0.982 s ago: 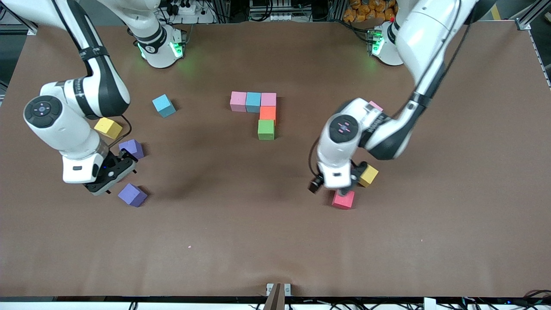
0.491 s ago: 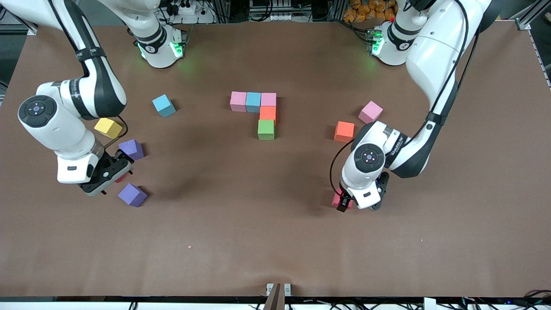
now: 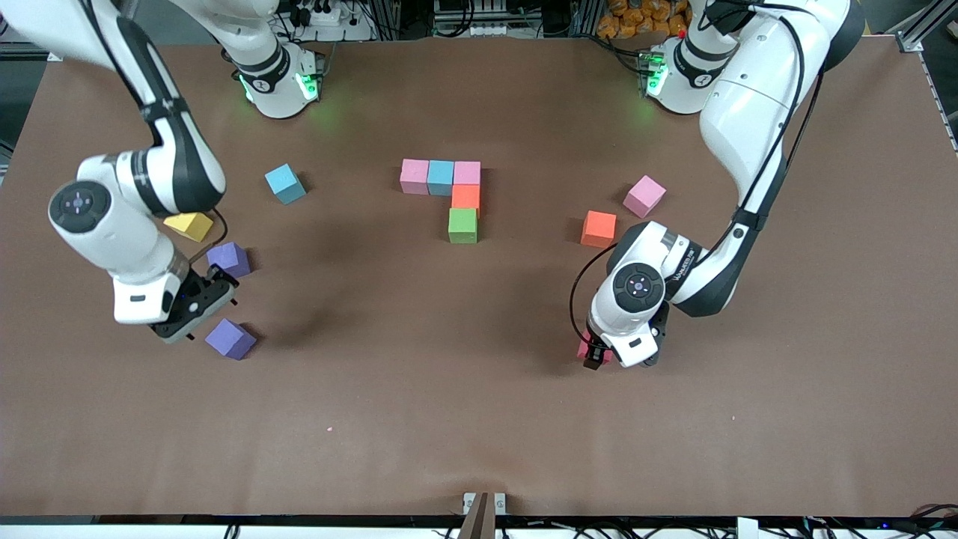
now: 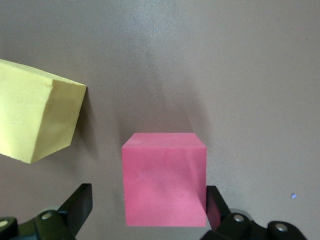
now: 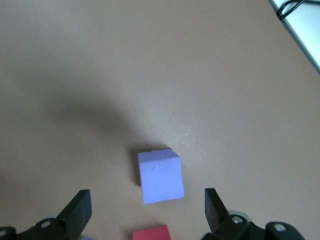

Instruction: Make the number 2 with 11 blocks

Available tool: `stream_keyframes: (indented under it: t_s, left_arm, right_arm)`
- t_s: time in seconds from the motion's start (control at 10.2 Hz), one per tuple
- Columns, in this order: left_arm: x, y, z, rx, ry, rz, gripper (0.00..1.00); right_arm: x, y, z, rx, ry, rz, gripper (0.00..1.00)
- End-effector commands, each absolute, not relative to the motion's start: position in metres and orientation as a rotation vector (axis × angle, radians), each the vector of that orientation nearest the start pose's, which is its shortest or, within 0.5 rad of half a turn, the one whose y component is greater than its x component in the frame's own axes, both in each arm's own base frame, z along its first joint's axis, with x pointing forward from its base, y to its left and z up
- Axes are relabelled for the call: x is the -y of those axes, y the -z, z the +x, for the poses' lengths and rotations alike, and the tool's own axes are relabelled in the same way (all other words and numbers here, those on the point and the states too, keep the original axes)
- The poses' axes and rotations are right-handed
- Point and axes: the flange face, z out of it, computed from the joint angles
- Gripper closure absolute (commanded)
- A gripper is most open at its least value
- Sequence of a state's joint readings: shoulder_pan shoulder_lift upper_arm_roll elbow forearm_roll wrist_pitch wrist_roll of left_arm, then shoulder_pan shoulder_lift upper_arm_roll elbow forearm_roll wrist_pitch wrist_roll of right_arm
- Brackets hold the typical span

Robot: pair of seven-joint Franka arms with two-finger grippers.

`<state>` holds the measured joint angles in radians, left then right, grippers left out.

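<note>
The left end effector point(image 4: 145, 210) is hanging low over the red block point(image 4: 165, 179), its jaws spread wide with one finger on each side of the cube and not clamping it. A yellow block point(image 4: 37, 117) is sitting just beside the red one; in the front view the arm is hiding it, and only a sliver of the red block point(image 3: 583, 349) is showing, toward the left arm's end of the table.

The right end effector point(image 3: 196, 311) is standing released over the table toward the right arm's end, between two purple blocks point(image 3: 229, 259) point(image 3: 230, 338). Its wrist camera is showing one purple block point(image 5: 160, 175) ahead of its spread fingers and the edge of a red block point(image 5: 151, 233).

Near the table's middle, the number 2 point(image 3: 449, 196) is standing partly built: pink, light blue and pink in a row, with orange and green running down toward the front camera. A loose orange block point(image 3: 599, 228), a pink block point(image 3: 644, 195), a light blue block point(image 3: 284, 183) and another yellow block point(image 3: 189, 224) are lying apart.
</note>
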<state>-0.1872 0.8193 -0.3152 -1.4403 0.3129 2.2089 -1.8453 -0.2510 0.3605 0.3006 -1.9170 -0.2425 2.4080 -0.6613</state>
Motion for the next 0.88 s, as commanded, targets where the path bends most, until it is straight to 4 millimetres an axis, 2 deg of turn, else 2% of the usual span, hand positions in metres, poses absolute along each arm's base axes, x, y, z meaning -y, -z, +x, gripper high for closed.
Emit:
stream_keyframes:
  t_s: [0.0, 0.1, 0.29, 0.39, 0.49, 0.59, 0.79]
  left_arm:
    - [0.299, -0.206, 0.665, 1.885, 0.024, -2.538, 0.00]
    - [0.298, -0.198, 0.664, 1.884, 0.014, -2.533, 0.00]
    - [0.300, -0.194, 0.664, 1.882, 0.019, -2.540, 0.00]
    - [0.300, -0.194, 0.664, 1.875, 0.020, -2.547, 0.40]
    - [0.302, -0.195, 0.663, 1.870, 0.022, -2.552, 0.68]
    - [0.304, -0.199, 0.664, 1.880, 0.026, -2.551, 0.76]
    - [0.317, -0.210, 0.659, 1.939, 0.024, -2.527, 0.76]
  right_arm:
    - [0.001, -0.285, 0.667, 1.387, 0.158, -2.903, 0.00]
    - [-0.003, -0.276, 0.666, 1.388, 0.137, -2.891, 0.00]
    - [0.006, -0.248, 0.683, 1.400, 0.122, -2.859, 0.00]
    - [0.007, -0.238, 0.683, 1.417, 0.102, -2.834, 0.00]
    - [0.010, -0.234, 0.680, 1.415, 0.055, -2.825, 0.00]
    - [0.013, -0.233, 0.678, 1.436, 0.032, -2.809, 0.00]
    - [0.028, -0.225, 0.673, 1.434, -0.006, -2.793, 0.00]
